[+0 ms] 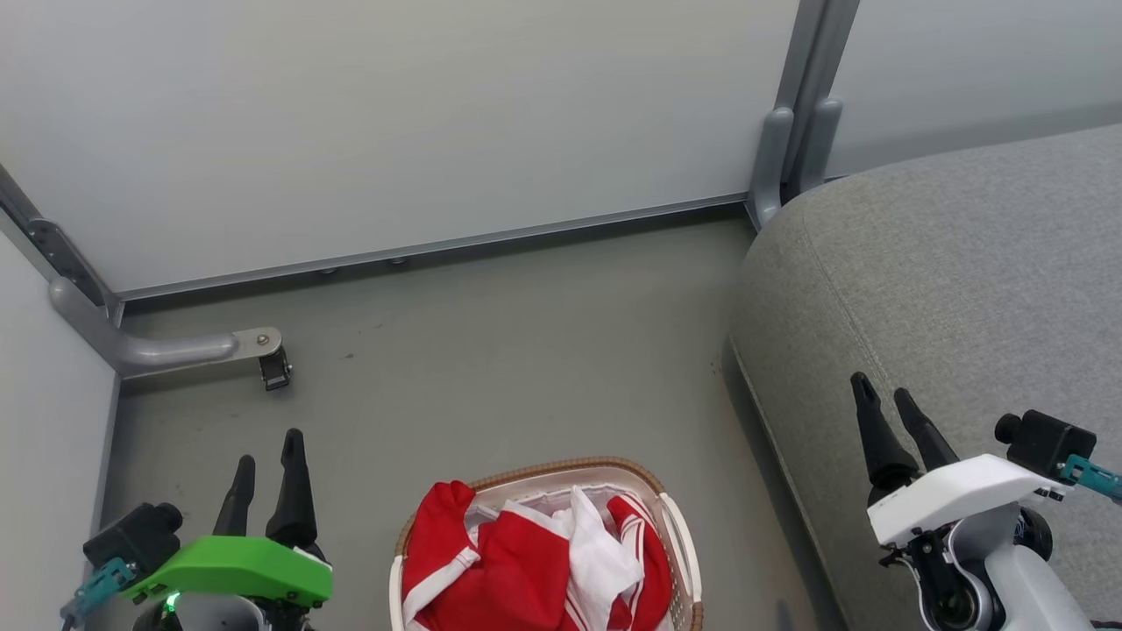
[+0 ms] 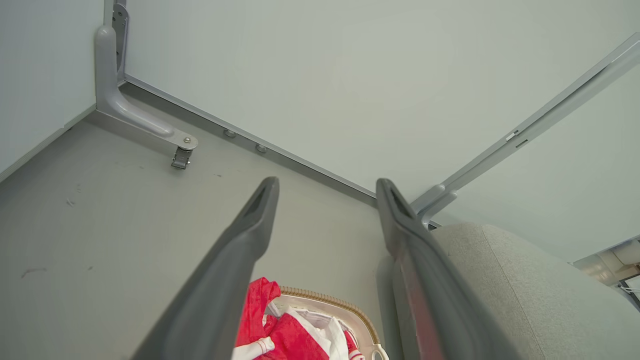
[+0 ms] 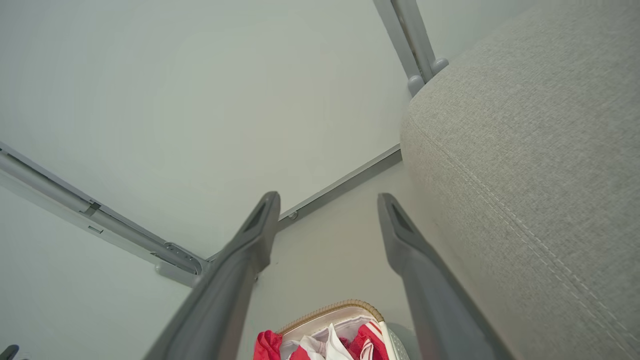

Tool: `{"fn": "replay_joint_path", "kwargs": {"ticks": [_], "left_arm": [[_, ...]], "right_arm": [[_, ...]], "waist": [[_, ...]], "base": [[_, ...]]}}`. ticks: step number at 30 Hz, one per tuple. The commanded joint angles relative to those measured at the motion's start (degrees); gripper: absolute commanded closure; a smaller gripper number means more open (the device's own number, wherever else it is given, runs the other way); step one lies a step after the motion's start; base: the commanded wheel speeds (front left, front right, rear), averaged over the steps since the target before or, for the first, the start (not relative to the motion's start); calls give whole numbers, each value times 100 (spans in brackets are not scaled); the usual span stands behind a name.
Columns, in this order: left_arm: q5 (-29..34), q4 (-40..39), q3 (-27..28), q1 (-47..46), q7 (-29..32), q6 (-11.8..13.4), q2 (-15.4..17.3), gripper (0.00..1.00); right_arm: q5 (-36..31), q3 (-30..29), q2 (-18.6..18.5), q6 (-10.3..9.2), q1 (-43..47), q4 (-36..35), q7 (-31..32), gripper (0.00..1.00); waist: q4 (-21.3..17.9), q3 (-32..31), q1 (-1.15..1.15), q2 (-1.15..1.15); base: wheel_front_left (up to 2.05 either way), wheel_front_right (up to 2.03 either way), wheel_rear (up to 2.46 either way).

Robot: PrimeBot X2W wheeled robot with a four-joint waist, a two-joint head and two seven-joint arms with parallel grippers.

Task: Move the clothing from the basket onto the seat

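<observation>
Wide open on both sides: the left gripper (image 1: 269, 449) and the right gripper (image 1: 882, 387), nothing between the fingers of either. Hanging in the air, touching nothing, fingers pointing away from the robot.

Heaped and crumpled in the basket (image 1: 679, 535): the clothing (image 1: 508, 561), red with white stripes and white panels, piled up to the rim, one red fold draped over the left edge. All that shows of it inside or on that basket.

Standing on the floor (image 1: 526, 350) between the two grippers, at the bottom middle of the head view and cut off by its lower edge. Cream plastic, with a brown woven rim.

To the right of the basket, parted from it by a narrow strip of floor: the seat (image 1: 947, 289), grey fabric, with a rounded corner and a stitched seam along its edge. Seen against the seat's near part in the head view, the right gripper; over bare floor to the left of the basket, the left gripper.

Beyond the floor, pale wall panels (image 1: 394, 114) set in grey metal rails. At the far left, resting on the floor by the corner, a grey metal foot (image 1: 175, 349) with a small caster at its end. Behind the seat's rounded corner, a grey upright post (image 1: 793, 131) where two panels meet.
</observation>
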Motion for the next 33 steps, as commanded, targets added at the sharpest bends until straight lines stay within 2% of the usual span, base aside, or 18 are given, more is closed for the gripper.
{"fn": "replay_joint_path", "kwargs": {"ticks": [1,33], "left_arm": [[212,-53,-28,61,-64,31,29,0],[2128,-20,-259,294,-545,47,-91,0]], "right_arm": [[-196,34,-30,1,-50,-63,-61,0],[-2116,259,-12,1,53,190,-532,0]], "waist": [[0,-2,0,0],[46,44,0,0]], "base": [[0,0,0],[0,0,0]]}}
